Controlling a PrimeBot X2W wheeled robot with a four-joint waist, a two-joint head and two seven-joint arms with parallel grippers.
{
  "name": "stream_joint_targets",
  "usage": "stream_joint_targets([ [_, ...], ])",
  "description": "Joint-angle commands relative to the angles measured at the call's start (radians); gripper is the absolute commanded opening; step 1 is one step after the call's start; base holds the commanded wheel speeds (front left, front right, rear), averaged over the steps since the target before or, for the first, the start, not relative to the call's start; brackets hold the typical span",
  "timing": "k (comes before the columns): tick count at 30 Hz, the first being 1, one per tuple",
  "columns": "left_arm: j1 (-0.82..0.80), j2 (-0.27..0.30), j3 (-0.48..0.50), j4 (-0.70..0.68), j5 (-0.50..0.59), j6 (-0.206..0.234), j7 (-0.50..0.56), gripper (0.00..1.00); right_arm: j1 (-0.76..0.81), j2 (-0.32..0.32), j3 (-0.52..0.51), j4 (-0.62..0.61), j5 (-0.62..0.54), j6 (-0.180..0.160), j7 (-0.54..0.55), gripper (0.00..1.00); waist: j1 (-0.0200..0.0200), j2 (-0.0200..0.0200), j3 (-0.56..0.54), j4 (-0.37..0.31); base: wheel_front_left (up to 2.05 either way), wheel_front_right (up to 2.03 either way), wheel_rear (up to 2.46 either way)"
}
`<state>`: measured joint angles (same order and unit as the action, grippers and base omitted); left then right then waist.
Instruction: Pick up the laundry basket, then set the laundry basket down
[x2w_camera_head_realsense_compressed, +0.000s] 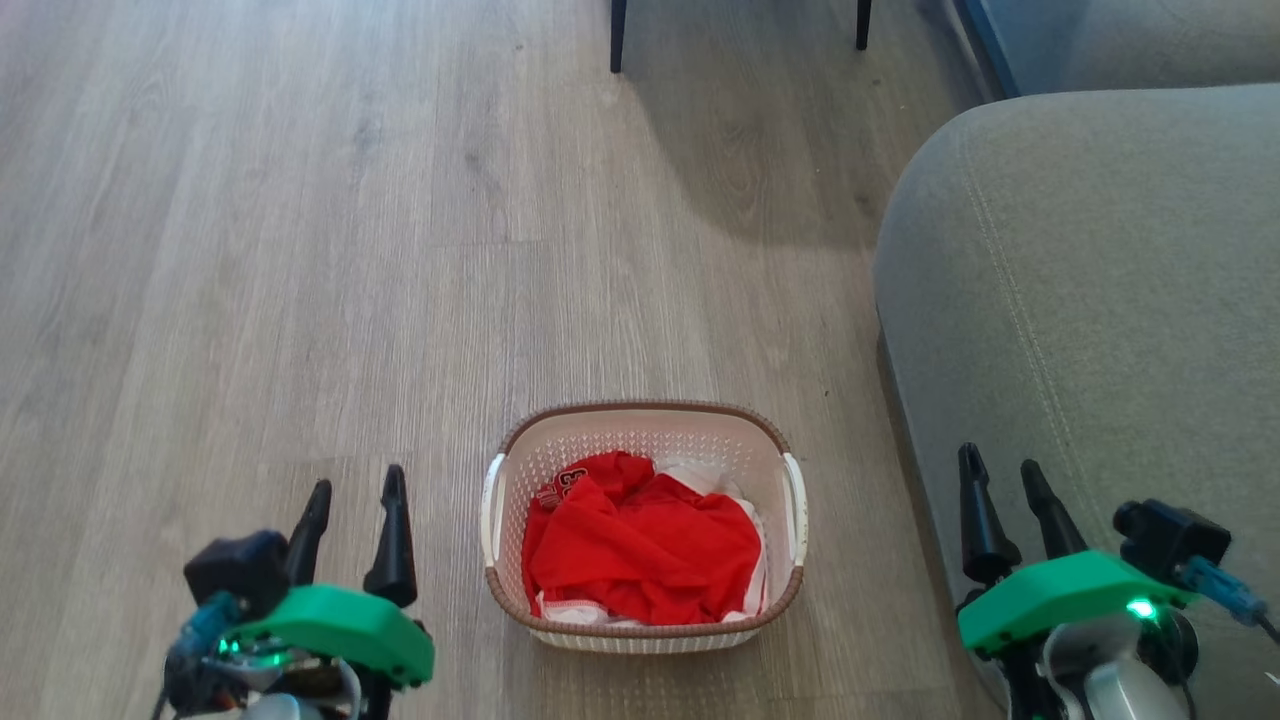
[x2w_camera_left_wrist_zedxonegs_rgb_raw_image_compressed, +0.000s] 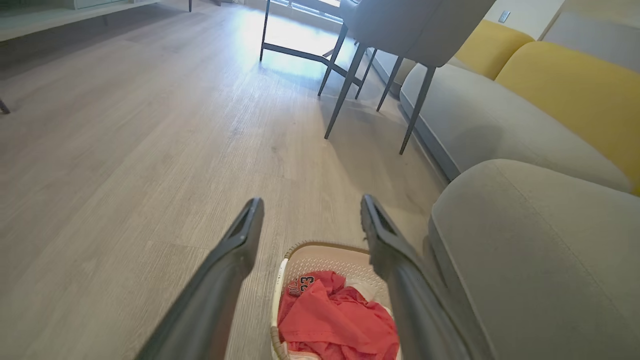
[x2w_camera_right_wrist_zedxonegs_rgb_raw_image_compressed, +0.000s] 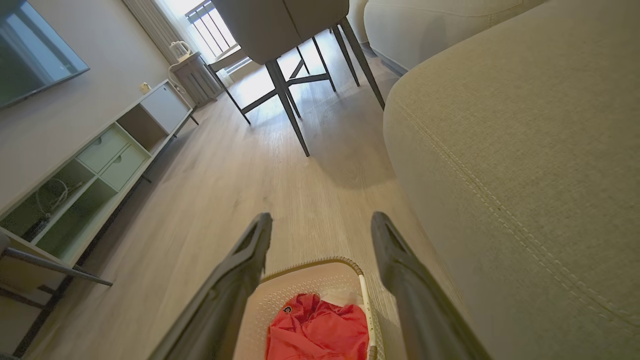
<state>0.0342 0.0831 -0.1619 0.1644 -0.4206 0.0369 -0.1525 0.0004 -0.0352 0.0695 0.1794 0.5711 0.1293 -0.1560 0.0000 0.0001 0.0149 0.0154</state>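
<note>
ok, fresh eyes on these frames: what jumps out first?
The red clothes heaped in the cream laundry basket, which sits on the wood floor at the lower middle of the head view. Next, the grey sofa arm looming just right of it. Then the green-capped left gripper and right gripper, both open, flanking the basket without touching it.

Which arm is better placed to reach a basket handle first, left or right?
Left, probably. The left gripper is open beside the basket, near its left handle, over bare floor. The right gripper, also open, sits farther off, by the sofa.
</note>
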Motion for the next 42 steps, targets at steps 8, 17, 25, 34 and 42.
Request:
stream_joint_targets([
  [8,-0.028,0.024,-0.012,-0.039,0.123,0.027,-0.041,1.00,-0.046,-0.012,0.043,-0.034,-0.111,0.001,-0.037,1.00,0.0000,-0.0001,0.009,0.002,0.00,0.00,0.00],
  [17,-0.033,0.033,-0.037,-0.047,0.231,0.051,-0.067,1.00,-0.056,-0.013,0.064,-0.038,-0.212,0.001,-0.063,1.00,0.0000,-0.0001,0.020,0.004,0.00,0.00,0.00],
  [25,-0.034,0.038,-0.052,-0.053,0.323,0.070,-0.090,1.00,-0.063,-0.014,0.086,-0.041,-0.301,0.001,-0.087,1.00,0.0000,-0.0001,0.025,0.004,0.00,0.00,0.00],
  [34,-0.024,0.035,-0.053,-0.046,0.388,0.078,-0.109,1.00,-0.062,-0.015,0.102,-0.040,-0.373,0.001,-0.106,1.00,0.0000,-0.0001,0.018,0.002,0.00,0.00,0.00],
  [42,-0.015,0.032,-0.049,-0.037,0.387,0.072,-0.109,1.00,-0.055,-0.015,0.105,-0.034,-0.372,0.001,-0.106,1.00,0.0000,-0.0001,0.007,0.001,0.00,0.00,0.00],
])
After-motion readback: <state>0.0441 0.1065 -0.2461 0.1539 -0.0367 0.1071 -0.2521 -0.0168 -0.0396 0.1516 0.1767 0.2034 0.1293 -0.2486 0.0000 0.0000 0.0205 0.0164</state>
